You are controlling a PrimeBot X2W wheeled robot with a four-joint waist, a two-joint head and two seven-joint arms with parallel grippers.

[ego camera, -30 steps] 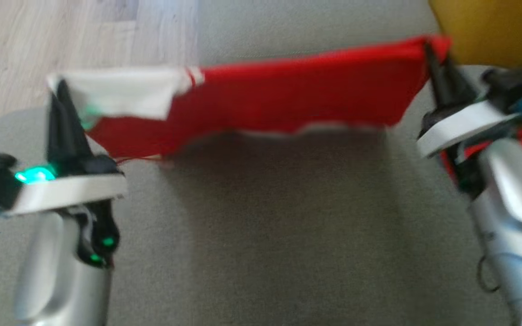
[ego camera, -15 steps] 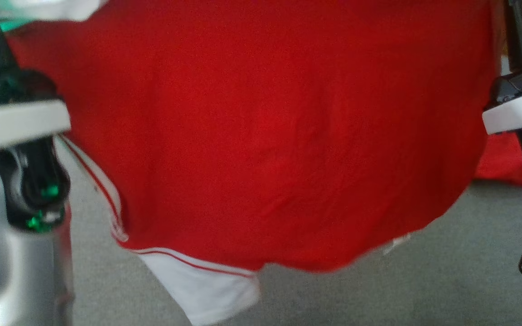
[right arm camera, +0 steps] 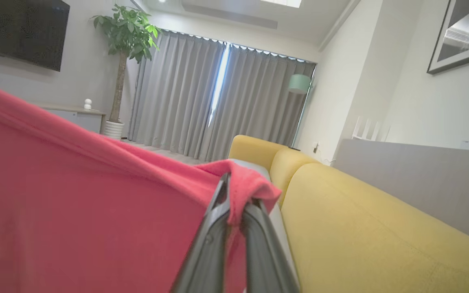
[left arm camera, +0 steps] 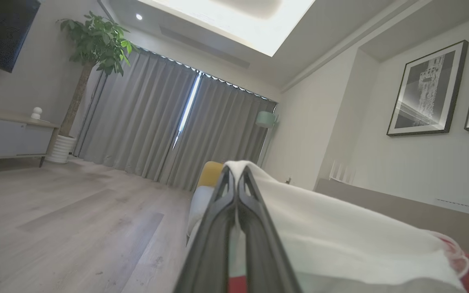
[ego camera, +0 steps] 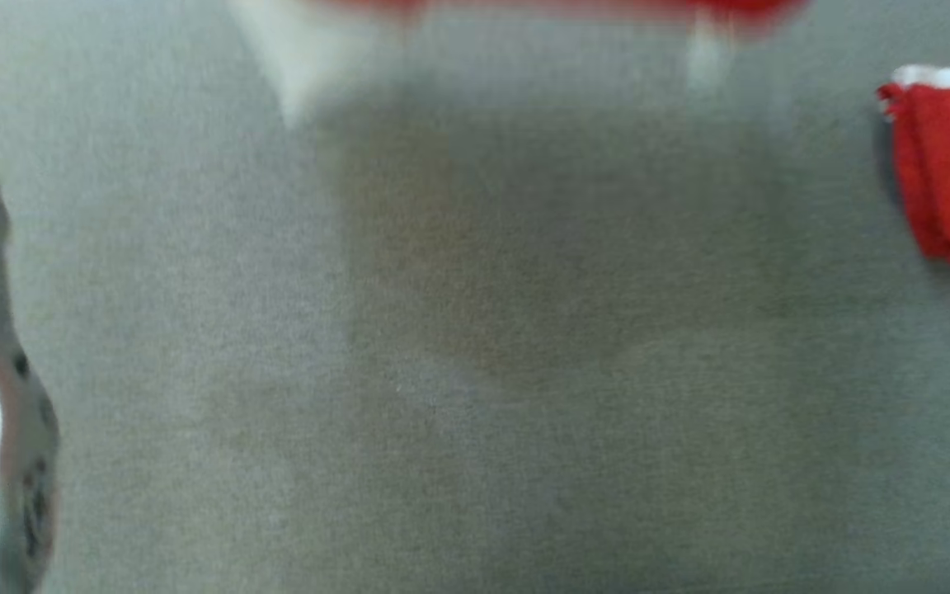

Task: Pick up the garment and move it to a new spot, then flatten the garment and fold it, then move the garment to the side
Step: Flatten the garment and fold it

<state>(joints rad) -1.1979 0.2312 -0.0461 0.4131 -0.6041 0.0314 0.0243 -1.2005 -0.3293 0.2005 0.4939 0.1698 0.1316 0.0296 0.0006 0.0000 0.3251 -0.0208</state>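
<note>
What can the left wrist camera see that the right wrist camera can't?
Left wrist view: the shirt pinched by its white end, and a wide stretch of wooden floor.
Right wrist view: the shirt's red end pinched tight, and the long back of the yellow sofa.
Both: the leafy plant, the grey curtains and the pale green lamp.

Garment (ego camera: 566, 5) blurred, cut by top edge, red cloth (ego camera: 949, 173) cropped right
</note>
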